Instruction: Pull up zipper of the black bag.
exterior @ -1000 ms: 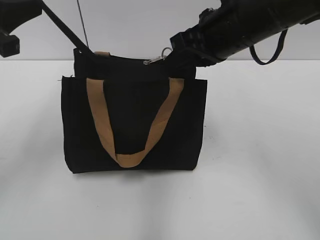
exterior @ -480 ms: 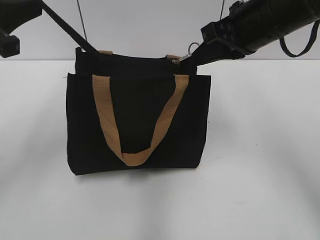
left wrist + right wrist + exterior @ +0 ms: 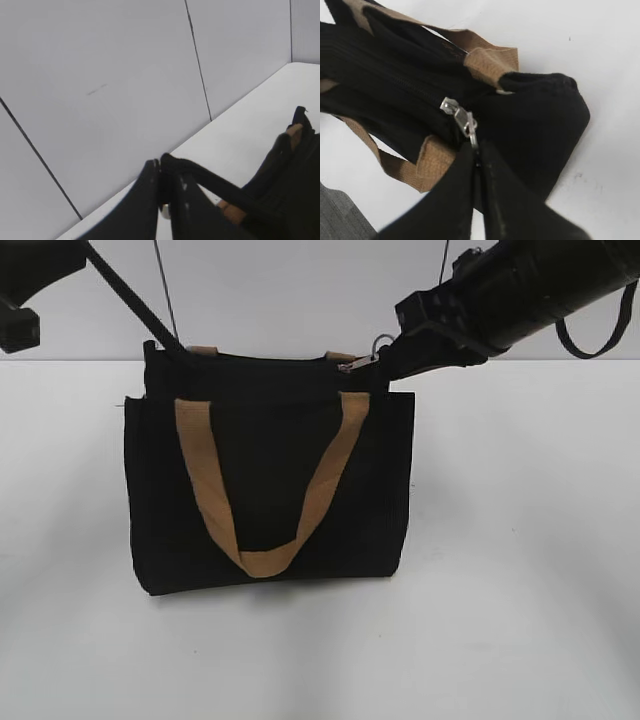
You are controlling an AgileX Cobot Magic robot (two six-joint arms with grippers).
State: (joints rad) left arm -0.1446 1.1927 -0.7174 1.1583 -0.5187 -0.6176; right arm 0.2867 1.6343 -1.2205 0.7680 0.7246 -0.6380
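Note:
The black bag point(image 3: 270, 480) stands upright on the white table, its front tan handle point(image 3: 265, 490) hanging down the front panel. The zipper point(image 3: 260, 360) runs along the top edge; its silver pull tab point(image 3: 360, 362) is near the right end. My right gripper point(image 3: 392, 358) is shut on the pull tab point(image 3: 468, 125); the right wrist view shows the bag's top point(image 3: 395, 85) and my right gripper point(image 3: 478, 150). My left gripper point(image 3: 164, 175) is shut on a black strap point(image 3: 215, 185) that runs taut to the bag's left top corner point(image 3: 152, 348).
The white table point(image 3: 520, 540) spreads around the bag, with a grey wall point(image 3: 280, 290) right behind it. A black loop strap point(image 3: 595, 335) hangs from the right arm. Thin dark seams between the wall panels run down behind the bag.
The pull tab and my right gripper moved right along the top edge from near the middle to the right end. The bag shifted slightly on the table. The left arm held still.

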